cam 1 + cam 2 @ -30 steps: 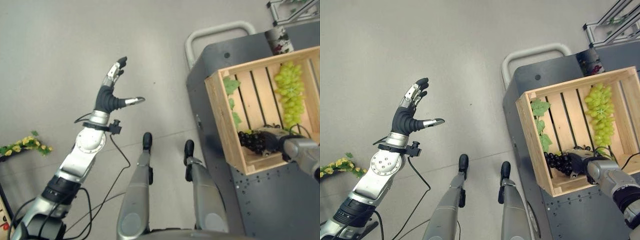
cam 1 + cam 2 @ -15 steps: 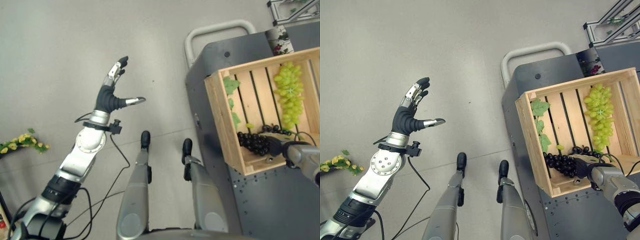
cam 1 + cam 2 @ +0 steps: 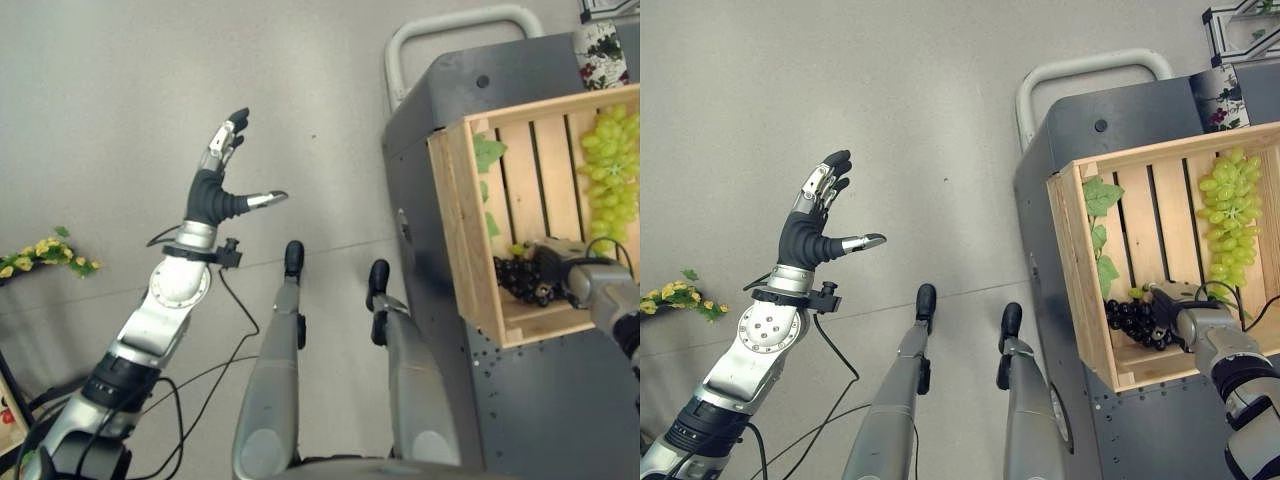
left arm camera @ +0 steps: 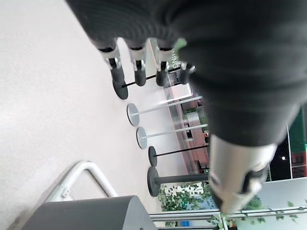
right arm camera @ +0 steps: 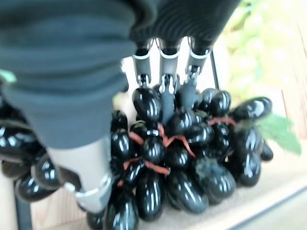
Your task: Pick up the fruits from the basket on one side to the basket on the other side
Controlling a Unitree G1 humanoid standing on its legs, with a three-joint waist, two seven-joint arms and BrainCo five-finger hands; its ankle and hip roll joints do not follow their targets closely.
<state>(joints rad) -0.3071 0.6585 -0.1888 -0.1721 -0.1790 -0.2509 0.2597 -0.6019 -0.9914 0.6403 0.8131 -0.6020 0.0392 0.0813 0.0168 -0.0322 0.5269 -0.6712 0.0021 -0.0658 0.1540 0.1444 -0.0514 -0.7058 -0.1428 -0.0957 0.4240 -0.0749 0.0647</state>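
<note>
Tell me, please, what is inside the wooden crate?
Inside the wooden crate lie a green grape bunch, a black grape bunch and green leaves. The right hand reaches onto the black grapes; part of that bunch is covered by it.

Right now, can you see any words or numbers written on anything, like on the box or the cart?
Only the letters "NING" can be read here, on a sign in the background.
Wooden crate: bare wood, no print.
Grey cart: no label or sign.
Patterned thing at the cart's far corner: has a printed picture; any text is too small to read.
Black grapes under the right hand and green grapes: no tags.
</note>
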